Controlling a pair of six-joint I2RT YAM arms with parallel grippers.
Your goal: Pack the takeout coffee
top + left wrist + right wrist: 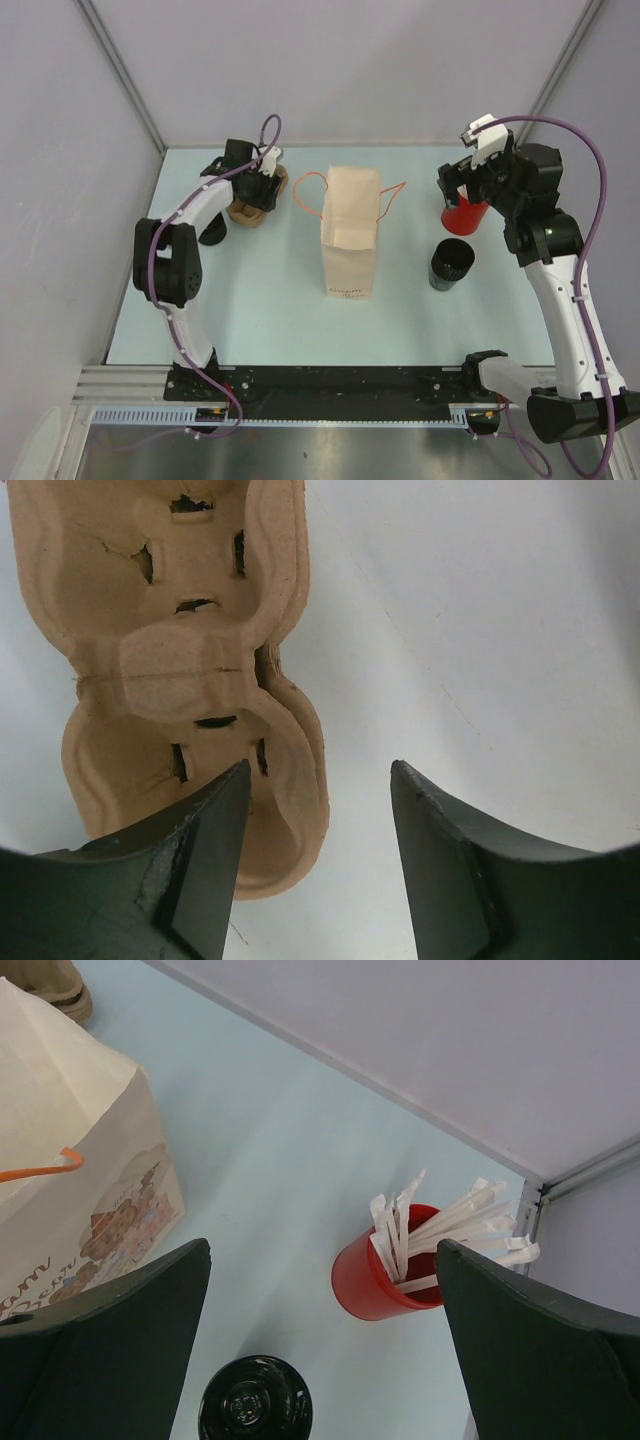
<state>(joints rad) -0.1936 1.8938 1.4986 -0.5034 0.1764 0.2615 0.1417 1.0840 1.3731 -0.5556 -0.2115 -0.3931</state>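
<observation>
The takeout coffee [212, 233] is a short black cup at the far left of the table, partly hidden behind my left arm. My left gripper [262, 182] hangs over the brown pulp cup carrier [190, 670], jaws open. One finger [205, 855] is above a carrier well and the other [440, 860] above bare table, with the carrier's rim between them, untouched. My right gripper [325, 1245] stands wide open and empty above the red cup of white sticks [385, 1280]. The paper bag [350, 235] stands open in the middle.
A taller glossy black cup [451, 263] stands right of the bag and also shows in the right wrist view as the black cup [255, 1400]. The bag's orange handles [310, 192] stick out to the sides. Grey walls close in the table on three sides.
</observation>
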